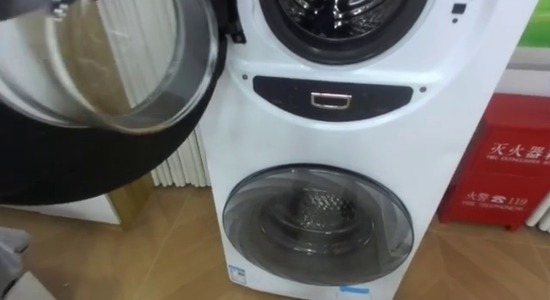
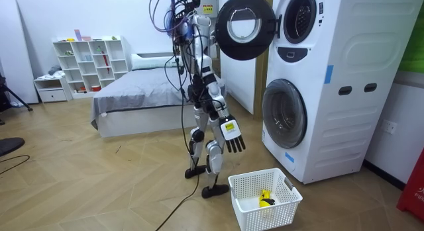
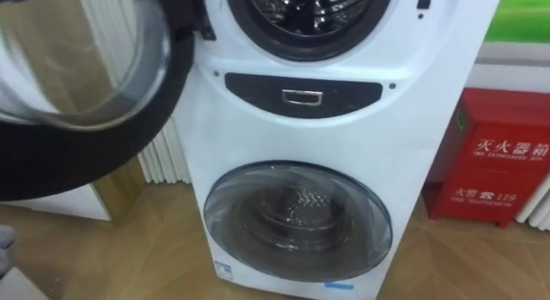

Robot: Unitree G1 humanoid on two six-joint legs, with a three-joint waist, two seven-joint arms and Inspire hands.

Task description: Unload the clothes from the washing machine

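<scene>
Wood flooring (image 2: 99, 191) runs across a bedroom, with a bed (image 2: 139, 92) and a white shelf (image 2: 93, 62) at the upper left of the room view. At the right of that view you have the stacked washing machine (image 2: 331, 125), and the robot stands just left of it, facing it.

The upper door (image 1: 129, 145) hangs swung wide open across the left of the eye views. The upper drum (image 1: 331, 12) is open at the top centre, and too little of it shows to tell whether clothes lie inside. Below the dark control panel (image 1: 331, 98), the lower door (image 1: 318, 223) is closed. A red box (image 1: 507, 171) sits at the right edge.

Your right hand (image 2: 232, 135) hangs at thigh height in mid-frame of the room view, fingers loose and straight, holding nothing. The left hand (image 1: 10, 248) is out of view, and you cannot tell its state.

A white basket (image 2: 245, 211) stands on the floor by the robot's feet, with a small yellow and black item (image 2: 265, 198) lying in it.
</scene>
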